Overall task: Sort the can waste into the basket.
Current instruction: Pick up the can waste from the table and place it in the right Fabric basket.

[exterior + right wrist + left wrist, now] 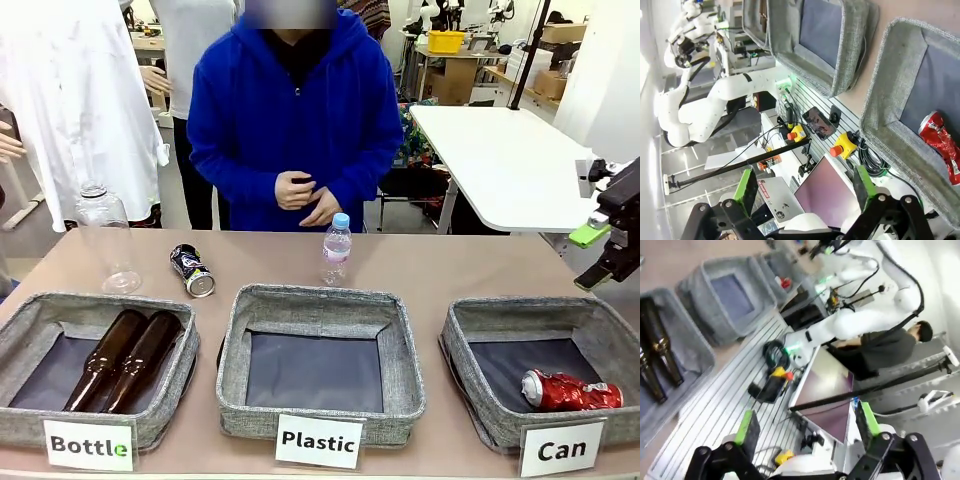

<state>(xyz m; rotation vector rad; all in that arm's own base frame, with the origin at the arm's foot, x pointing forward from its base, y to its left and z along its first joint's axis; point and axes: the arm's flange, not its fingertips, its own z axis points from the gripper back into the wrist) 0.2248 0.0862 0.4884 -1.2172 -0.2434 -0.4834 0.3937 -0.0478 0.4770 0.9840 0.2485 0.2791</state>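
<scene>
Red can [570,391] lies inside the Can basket [520,310] in the front view, so half looks done; the dark can [192,271] waits on the table [460,265] behind the Bottle basket [100,300], while the right hand [592,258] hangs spread and empty by the Can basket. Left wrist view: the left hand [807,422] is spread, holding nothing. Right wrist view: fingers apart, that can in its basket.

Front view across table [470,262] toward person [290,110]; wrist views high, tilted, Can basket [530,312] in all three.
</scene>
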